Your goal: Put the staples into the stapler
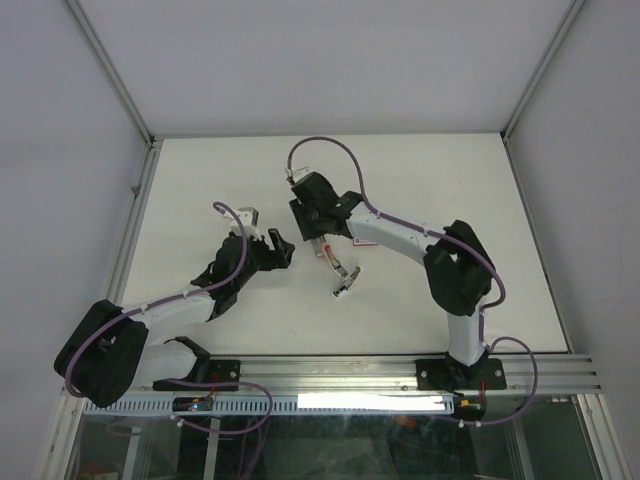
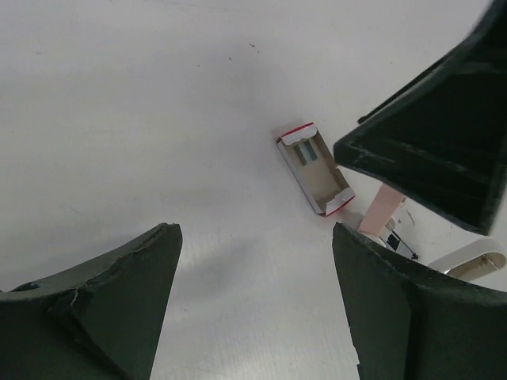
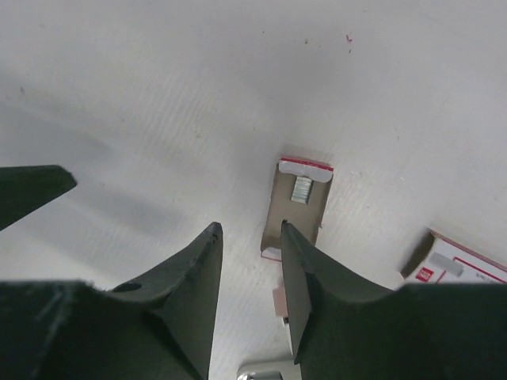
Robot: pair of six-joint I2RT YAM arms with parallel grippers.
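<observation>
The right gripper, part-open and empty, hangs by the staples, midway between the table's side edges. Closing off-centre could flip them over and scatter loose strips.

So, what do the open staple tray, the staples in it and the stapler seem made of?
Staple tray: thin card, matte grey-brown, with folded red-and-white end flaps. Staples: a silvery block, probably metal. Stapler: likely moulded plastic, with smooth pale pink and white halves; a shiny part between them may be metal.
</observation>
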